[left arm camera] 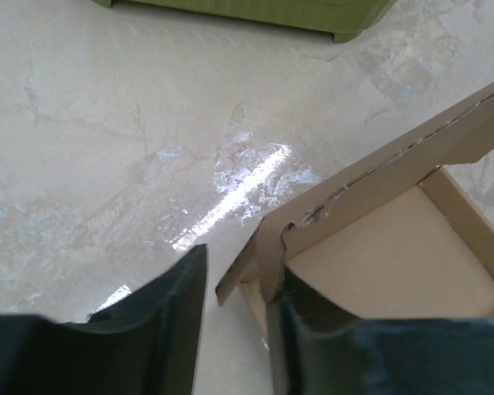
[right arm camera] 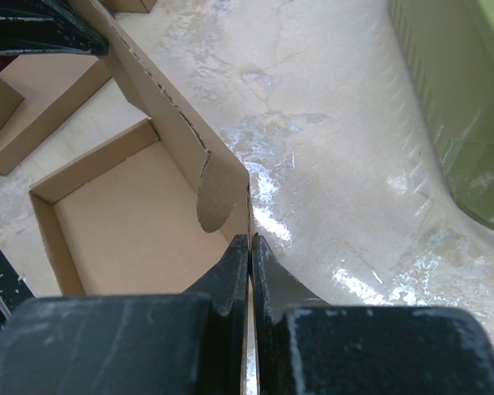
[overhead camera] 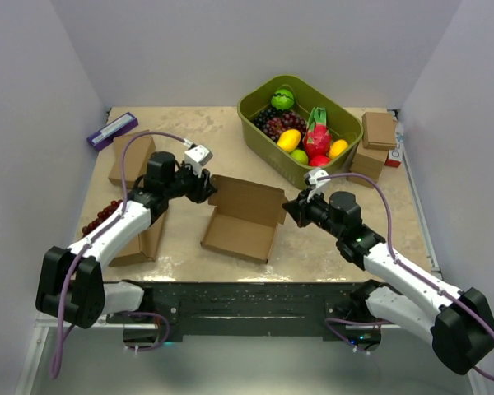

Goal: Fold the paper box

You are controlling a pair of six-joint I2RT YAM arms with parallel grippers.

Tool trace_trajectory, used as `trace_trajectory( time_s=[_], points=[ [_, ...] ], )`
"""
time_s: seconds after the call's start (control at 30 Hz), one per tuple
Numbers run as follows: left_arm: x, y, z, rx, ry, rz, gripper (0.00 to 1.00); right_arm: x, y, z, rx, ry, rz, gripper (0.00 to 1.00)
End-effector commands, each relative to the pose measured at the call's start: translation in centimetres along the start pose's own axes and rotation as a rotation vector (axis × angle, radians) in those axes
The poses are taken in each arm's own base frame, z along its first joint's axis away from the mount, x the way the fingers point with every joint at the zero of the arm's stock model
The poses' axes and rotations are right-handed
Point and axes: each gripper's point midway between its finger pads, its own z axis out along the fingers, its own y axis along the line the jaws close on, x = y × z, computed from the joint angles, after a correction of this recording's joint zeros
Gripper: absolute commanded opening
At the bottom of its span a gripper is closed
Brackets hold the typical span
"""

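— Where's the paper box (overhead camera: 243,218)?

— On the table (overhead camera: 214,132), on the near side of the green tub (overhead camera: 263,141) and a little to its left. It's a shallow open tray, side walls up, with a wide flap on the side toward the tub.

— Left gripper (left arm camera: 240,267)?

— At the box corner at the left end of the flap. Its fingers (left arm camera: 173,313) stand partly apart with that torn corner tab between them. Bare table shows between one finger and the card, so nothing is clamped.

— And the right gripper (right arm camera: 249,240)?

— At the box edge closest to the tub, fingers pressed fully together. Their tips meet the end of the upright wall; I can't tell whether any card is pinched between them
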Motion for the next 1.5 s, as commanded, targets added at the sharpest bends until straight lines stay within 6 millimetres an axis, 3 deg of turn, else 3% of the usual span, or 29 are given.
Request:
trace_trajectory(
  time_s=[0.0,0.13,0.3,0.33,0.43,0.57,0.7,0.83,0.97,1.23,1.47],
  points=[
    [-1.5,-0.5,0.0,0.040,-0.046,0.013,0.26,-3.8,0.4,0.2,-0.004,-0.106,-0.028,0.00],
    [-1.1,-0.7,0.0,0.031,-0.036,0.003,0.09,-4.0,-0.5,0.3,0.045,-0.111,-0.035,0.00],
    [-0.9,-1.9,0.8,0.025,-0.020,-0.018,0.00,-4.8,-1.7,0.5,0.122,-0.131,-0.023,0.00],
    [-1.1,-2.9,1.2,0.032,-0.016,-0.009,0.00,-5.1,-2.0,0.5,0.151,-0.145,-0.022,0.00],
    [-2.1,-3.4,2.3,-0.016,-0.043,-0.034,0.00,-5.7,-2.2,0.7,0.203,-0.177,-0.023,0.00],
    [-4.4,-2.7,2.9,-0.116,-0.142,-0.111,0.00,-6.7,-3.9,1.0,0.386,-0.230,-0.033,0.00],
    [-5.3,-1.3,3.5,-0.230,-0.241,-0.173,0.00,-7.6,-4.8,1.4,0.486,-0.299,0.014,0.00],
    [-7.2,-1.4,4.2,-0.262,-0.346,-0.172,0.00,-8.1,-5.3,2.1,0.540,-0.352,0.053,0.00],
    [-7.5,-1.5,5.4,-0.286,-0.400,-0.159,0.00,-9.0,-5.9,2.8,0.590,-0.434,0.094,0.00],
    [-5.7,-2.2,6.8,-0.313,-0.475,-0.145,0.00,-5.0,-6.9,4.6,0.613,-0.428,0.101,0.00],
    [-3.9,-3.0,7.4,-0.341,-0.476,-0.174,0.00,-2.6,-7.4,3.8,0.634,-0.392,0.118,0.00]
  ],
)
